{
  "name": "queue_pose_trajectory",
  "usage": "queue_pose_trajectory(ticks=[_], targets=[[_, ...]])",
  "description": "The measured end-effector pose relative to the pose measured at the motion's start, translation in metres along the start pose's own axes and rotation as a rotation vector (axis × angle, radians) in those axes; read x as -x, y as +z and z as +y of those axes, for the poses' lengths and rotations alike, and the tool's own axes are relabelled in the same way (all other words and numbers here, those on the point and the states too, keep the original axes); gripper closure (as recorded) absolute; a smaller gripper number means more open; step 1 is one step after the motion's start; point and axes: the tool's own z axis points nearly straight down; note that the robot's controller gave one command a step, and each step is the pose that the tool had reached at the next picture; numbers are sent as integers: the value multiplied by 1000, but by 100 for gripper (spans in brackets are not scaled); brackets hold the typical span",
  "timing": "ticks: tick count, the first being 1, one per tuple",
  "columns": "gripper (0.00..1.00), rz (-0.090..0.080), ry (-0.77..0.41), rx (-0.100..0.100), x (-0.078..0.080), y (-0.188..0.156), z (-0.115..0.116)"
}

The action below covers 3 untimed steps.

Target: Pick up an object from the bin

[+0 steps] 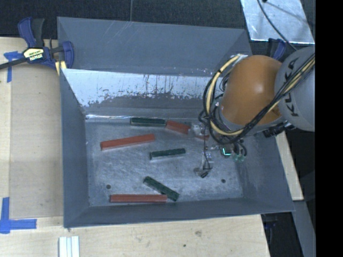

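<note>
Gripper (204, 168) hard to make out; arm (251, 90) covers short red bar (177, 126) end.

- The long red bar (127, 141) lies flat on the floor of the bin (75, 159), left of middle and slightly tilted.
- The back green bar (147, 121) lies along the rear wall, with the short red bar (178, 126) just beside its right end.
- The middle green bar (167, 153) lies near the centre.
- The slanted green bar (160, 188) meets the right end of the front red bar (138, 198).
</note>
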Motion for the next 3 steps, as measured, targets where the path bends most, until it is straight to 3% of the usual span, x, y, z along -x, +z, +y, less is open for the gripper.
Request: queue_pose_trajectory(ticks=[1, 2, 3], targets=[[0, -2, 78, 1, 3, 88, 47], [100, -11, 80, 1, 6, 83, 44], [100, -17, 88, 2, 7, -73, 52]])
